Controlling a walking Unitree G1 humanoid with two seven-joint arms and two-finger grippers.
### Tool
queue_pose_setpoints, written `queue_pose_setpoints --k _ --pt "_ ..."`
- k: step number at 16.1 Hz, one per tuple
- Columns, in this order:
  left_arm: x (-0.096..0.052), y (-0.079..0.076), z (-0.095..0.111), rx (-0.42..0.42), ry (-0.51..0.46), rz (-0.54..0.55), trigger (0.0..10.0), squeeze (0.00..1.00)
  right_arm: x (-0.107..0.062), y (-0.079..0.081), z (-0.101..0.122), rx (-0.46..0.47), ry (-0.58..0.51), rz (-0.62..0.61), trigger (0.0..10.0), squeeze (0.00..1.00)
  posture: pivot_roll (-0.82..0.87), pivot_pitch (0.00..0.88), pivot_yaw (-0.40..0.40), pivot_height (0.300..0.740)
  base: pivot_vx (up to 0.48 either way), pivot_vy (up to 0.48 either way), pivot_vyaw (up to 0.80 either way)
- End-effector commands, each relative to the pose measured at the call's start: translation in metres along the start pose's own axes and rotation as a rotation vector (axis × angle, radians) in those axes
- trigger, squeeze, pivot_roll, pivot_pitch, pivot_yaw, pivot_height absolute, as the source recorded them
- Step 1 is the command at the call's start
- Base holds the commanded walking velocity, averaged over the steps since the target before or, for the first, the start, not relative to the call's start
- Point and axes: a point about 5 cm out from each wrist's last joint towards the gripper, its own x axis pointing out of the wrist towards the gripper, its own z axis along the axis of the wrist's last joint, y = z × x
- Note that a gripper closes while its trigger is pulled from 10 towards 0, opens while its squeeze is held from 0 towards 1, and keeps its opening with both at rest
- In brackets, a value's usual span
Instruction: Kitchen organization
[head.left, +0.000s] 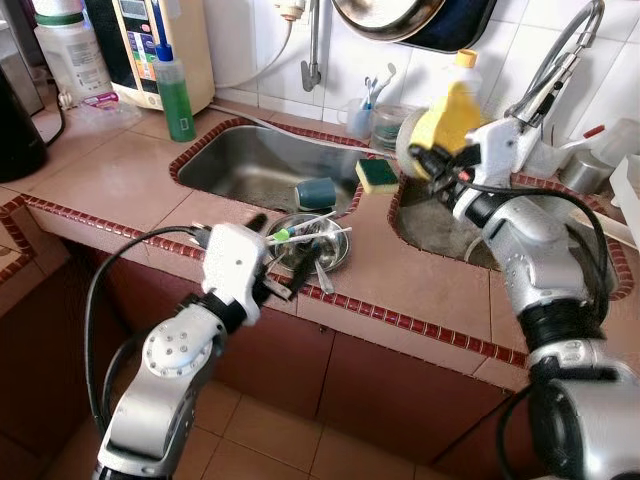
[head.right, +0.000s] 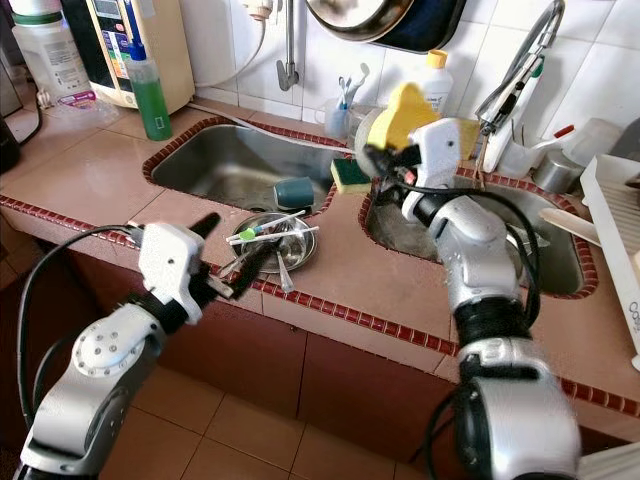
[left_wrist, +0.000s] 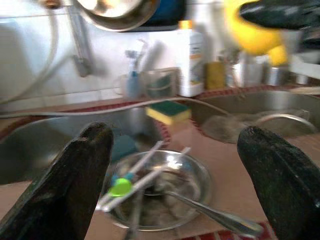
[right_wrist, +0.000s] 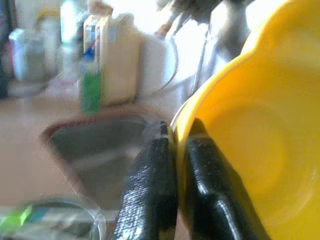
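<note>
My right gripper is shut on the rim of a yellow bowl, held in the air over the right sink; the bowl is close up in the right wrist view, pinched between both fingers. My left gripper stands open at the counter's front edge, just short of a steel bowl that holds a spoon, a fork and green-tipped sticks. In the left wrist view the steel bowl lies between the spread fingers.
A green-and-yellow sponge lies on the divider. A teal cup sits in the left sink. A green bottle and a microwave oven stand at the back left. A white dish rack is at the far right.
</note>
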Motion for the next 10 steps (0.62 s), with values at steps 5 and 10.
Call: queue_pose_setpoints --k 5,10 --pt "0.004 0.024 -0.004 -0.003 0.02 0.103 10.0 0.0 -0.025 0.014 0.008 -0.008 -0.19 -0.237 10.0 0.0 -0.03 0.0 -0.054 0.74 0.0 0.0 0.0" --pt "0.014 0.028 0.003 -0.048 -0.062 0.068 10.0 0.0 -0.049 0.051 -0.019 -0.054 -0.169 -0.317 10.0 0.0 -0.06 0.0 -0.03 0.74 0.0 0.0 0.0"
